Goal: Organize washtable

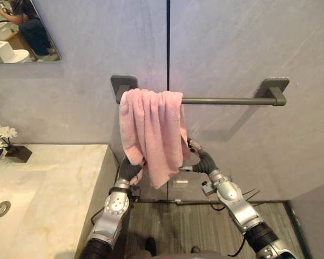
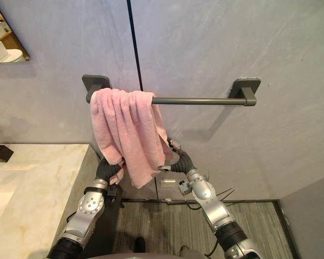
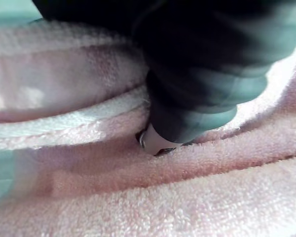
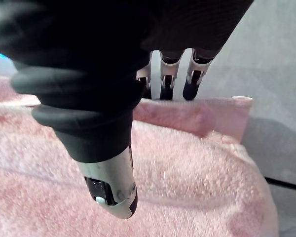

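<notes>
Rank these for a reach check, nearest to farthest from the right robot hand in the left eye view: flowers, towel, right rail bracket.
1. towel: touching the right robot hand.
2. right rail bracket: higher, to its right.
3. flowers: far left, on the counter.

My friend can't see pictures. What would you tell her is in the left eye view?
A pink towel hangs bunched over the left end of a grey wall rail. The robot's left hand and right hand are at its lower part, one each side. A marble counter stands at left.
</notes>
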